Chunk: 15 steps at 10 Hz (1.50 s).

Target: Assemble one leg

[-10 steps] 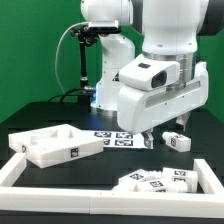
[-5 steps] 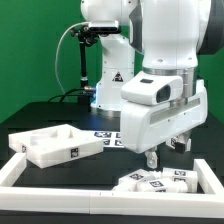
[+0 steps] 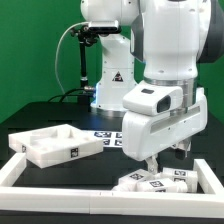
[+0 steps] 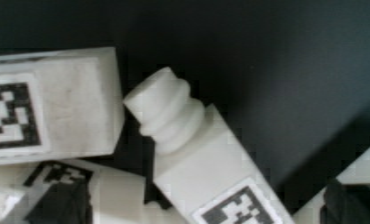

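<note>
- Your gripper (image 3: 167, 158) hangs low over the front of the table (image 3: 60, 118), toward the exterior view's right. It points down, and its bulky white body tilts slightly.
- The fingers (image 3: 150, 163) look spread apart with nothing pinched between them. Only one pale metal tip and one dark tip show below the housing, so judge that with care.
- Right below the gripper lies a pile of white tagged parts (image 3: 160, 182). In the exterior view you cannot tell whether the tips touch it.
- In the wrist view, the leg (image 4: 191, 140) lies slanted across the picture. You can see its threaded end and a marker tag on its body, which is cut off at the frame edge.
- Beside the leg sits a tagged block (image 4: 40, 100), and more tagged pieces crowd one corner, blurred and cropped.
- The wrist view shows no finger clearly.
- Further out, the arm (image 3: 170, 40) rises straight up and blocks the right part of the table behind it.
- The marker board (image 3: 105, 136) peeks out beside the gripper, partly covered.
- A white tray-like part (image 3: 55, 145) lies well apart at the exterior view's left.
- A white rail (image 3: 90, 205) borders the front.
</note>
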Available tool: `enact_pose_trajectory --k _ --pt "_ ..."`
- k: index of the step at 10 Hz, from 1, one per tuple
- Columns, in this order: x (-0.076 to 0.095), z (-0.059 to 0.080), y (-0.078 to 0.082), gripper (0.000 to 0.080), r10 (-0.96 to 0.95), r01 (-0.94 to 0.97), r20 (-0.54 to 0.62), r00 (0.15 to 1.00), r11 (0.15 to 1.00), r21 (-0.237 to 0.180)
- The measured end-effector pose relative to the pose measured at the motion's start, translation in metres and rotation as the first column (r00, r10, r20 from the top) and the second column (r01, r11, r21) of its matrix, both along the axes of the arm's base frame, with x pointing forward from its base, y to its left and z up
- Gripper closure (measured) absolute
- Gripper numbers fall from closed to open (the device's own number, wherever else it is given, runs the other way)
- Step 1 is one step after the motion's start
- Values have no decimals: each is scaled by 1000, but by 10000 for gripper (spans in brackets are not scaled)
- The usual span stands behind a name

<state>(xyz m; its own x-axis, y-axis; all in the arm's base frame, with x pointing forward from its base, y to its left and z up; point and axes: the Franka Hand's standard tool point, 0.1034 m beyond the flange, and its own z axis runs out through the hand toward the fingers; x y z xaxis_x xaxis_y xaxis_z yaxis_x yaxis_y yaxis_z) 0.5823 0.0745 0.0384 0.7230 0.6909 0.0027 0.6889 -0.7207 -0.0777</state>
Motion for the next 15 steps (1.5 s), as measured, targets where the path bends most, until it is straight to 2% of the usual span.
enact_pose_trajectory --k 4,11,12,13,14,15 --pt "-5 -9 7 150 0 0 -15 1000 1000 1" --pt "-11 -21 7 150 0 1 -33 999 1000 3" --pt "-11 -21 7 239 -1 1 -34 999 1000 3" --pt "-11 -21 7 374 -1 1 -34 999 1000 3" --pt "-11 -21 7 374 -1 1 -34 999 1000 3" --pt "-11 -21 7 514 -1 1 -34 999 1000 3"
